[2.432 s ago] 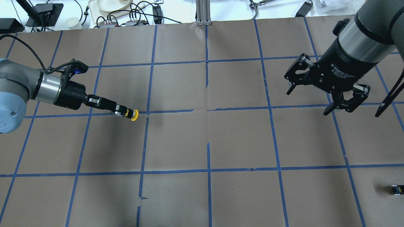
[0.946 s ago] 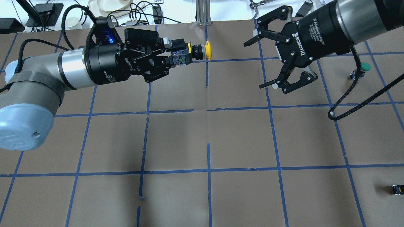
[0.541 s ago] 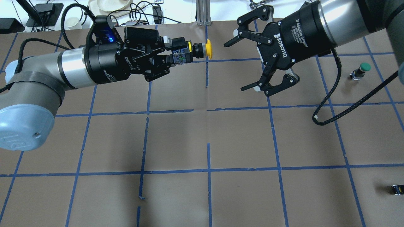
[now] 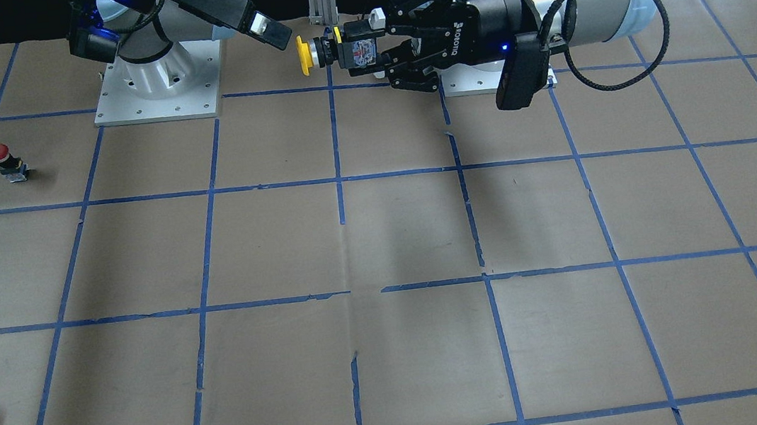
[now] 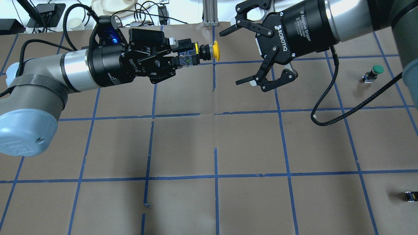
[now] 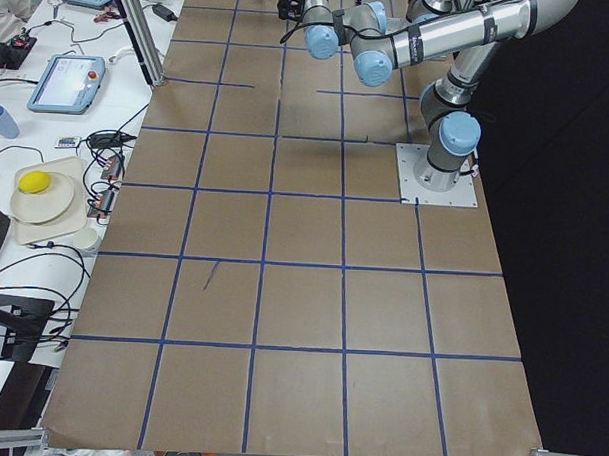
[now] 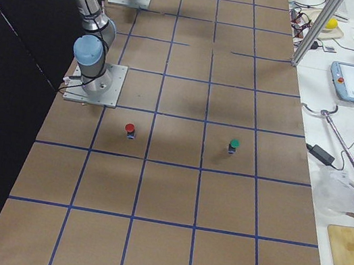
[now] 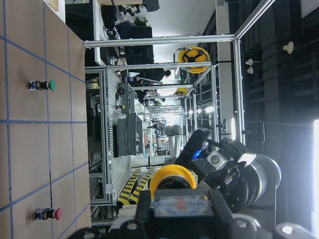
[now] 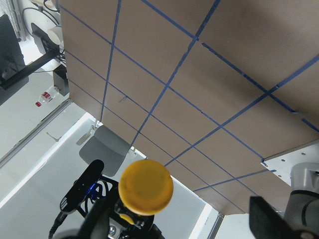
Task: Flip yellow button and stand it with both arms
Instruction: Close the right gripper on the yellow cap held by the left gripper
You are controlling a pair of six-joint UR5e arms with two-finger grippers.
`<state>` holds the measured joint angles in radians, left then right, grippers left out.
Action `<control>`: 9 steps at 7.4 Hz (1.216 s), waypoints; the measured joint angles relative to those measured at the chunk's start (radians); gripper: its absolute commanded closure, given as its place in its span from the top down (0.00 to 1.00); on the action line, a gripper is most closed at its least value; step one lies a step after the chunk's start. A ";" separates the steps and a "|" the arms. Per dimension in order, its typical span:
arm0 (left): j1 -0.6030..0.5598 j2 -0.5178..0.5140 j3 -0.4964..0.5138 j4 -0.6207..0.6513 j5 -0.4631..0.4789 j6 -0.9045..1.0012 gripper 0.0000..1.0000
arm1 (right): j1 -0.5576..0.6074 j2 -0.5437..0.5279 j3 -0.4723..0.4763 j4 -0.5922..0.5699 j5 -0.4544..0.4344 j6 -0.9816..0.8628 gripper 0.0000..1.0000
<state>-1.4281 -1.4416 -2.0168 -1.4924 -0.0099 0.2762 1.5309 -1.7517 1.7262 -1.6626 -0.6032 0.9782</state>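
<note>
**Overhead view.** Worktop (image 5: 248, 143): brown paper sheet with a blue tape grid. The black two-fingered left pincer (image 5: 184, 54) is clamped on the boxy end of the yellow button (image 5: 200, 52), a small push-button switch with a round yellow mushroom cap on a black-and-grey body. The button is held in the air, lying level, between the two arms. Its cap points right, toward the right pincer (image 5: 230, 58). The right pincer's black fingers are spread wide and grip nothing; its fingertips are just right of the cap, not touching it. On the far right of the worktop stands a green-capped push-button (image 5: 374, 73). At the near right edge stands a red-capped push-button, its cap out of frame.

**Front-facing view.** The button is level and clear of the paper. A small gap shows between the cap and the nearest finger of the right pincer. A red-capped push-button (image 4: 6, 162) stands on the robot's right side, with the green-capped one, its cap out of frame, nearer the camera.

**Left side view.** Both arms are small at the top edge; cannot tell the pincers' grip here.

**Right side view.** The red- and green-capped buttons stand well apart in one row of squares. The pincers are too small to judge.

**Left wrist view.** The yellow cap is seen from behind, just past the body held in the pincer.

**Right wrist view.** The cap's round face is turned to the camera, low and left of centre. One dark fingertip shows at lower right, apart from it.
</note>
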 measured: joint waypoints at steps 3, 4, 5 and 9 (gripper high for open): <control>0.000 -0.004 -0.003 0.010 0.000 0.003 0.15 | 0.005 0.033 0.001 -0.011 0.039 0.016 0.98; 0.000 -0.006 -0.003 0.015 0.000 0.004 0.15 | 0.005 0.045 0.001 -0.016 0.048 0.019 0.98; 0.000 -0.006 -0.004 0.022 0.000 0.004 0.15 | 0.006 0.054 0.001 -0.024 0.058 0.022 0.97; 0.000 -0.002 -0.007 0.032 0.001 0.004 0.15 | 0.017 0.085 0.000 -0.060 0.077 0.058 0.74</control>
<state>-1.4281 -1.4437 -2.0238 -1.4600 -0.0092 0.2803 1.5478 -1.6668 1.7263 -1.7225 -0.5262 1.0364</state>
